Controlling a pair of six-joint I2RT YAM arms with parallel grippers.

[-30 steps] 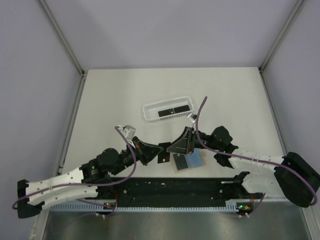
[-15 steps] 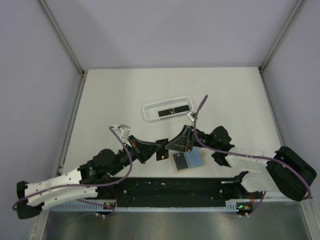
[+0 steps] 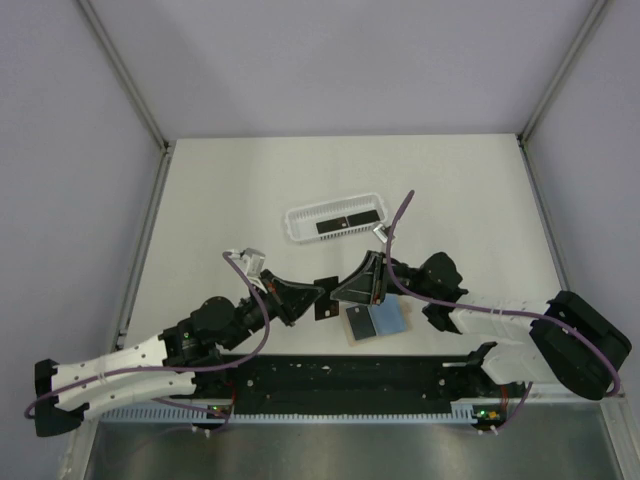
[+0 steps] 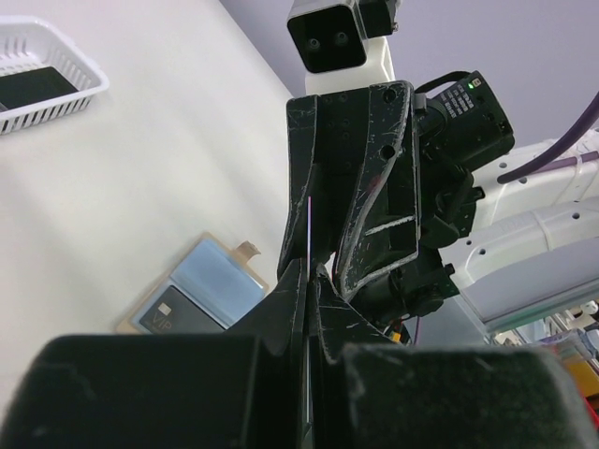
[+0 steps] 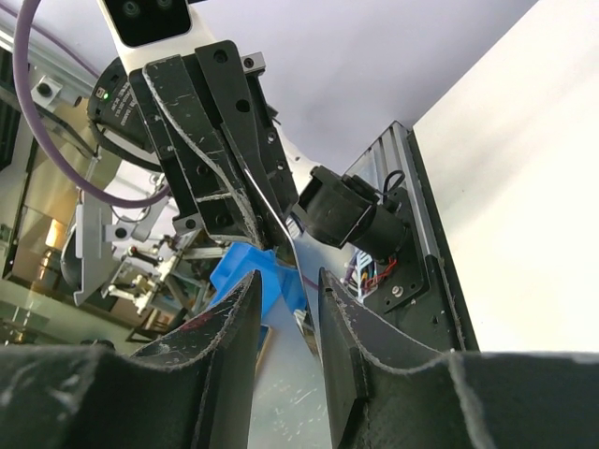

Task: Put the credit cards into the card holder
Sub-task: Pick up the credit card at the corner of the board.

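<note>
**Item 1, nearest the arm bases.** The card holder [image 3: 390,318] lies flat and opened on the desk [image 3: 230,190], its pale blue lining up. One dark card [image 3: 358,326] already sits in its left half.

**Item 2, just beyond and above the holder.** A black credit card [image 3: 323,302] is held in the air between the two arms, edge-on to the left wrist camera. The left fingers [image 4: 281,313] are clenched flat on its near end. The right fingers [image 5: 234,318] face them nose to nose, parted, with the card's far edge at or just inside the gap. Whether either right pad touches the card cannot be told.

**Item 3, farther out.** The white basket [image 3: 300,228] sits well apart from the arms, with spare black cards [image 3: 340,222] lying flat inside.

**Step in hand (judged).** This looks like an arm-to-arm hand-over of the second card, partway through the task.

**Next move calls for (judged).**
- The right fingers need to pinch the card squarely.
- The left fingers should release only once that grip is sure.
- The card then has to be tilted low and slid into the holder's free pocket without shoving the light pouch along the desk.
</note>
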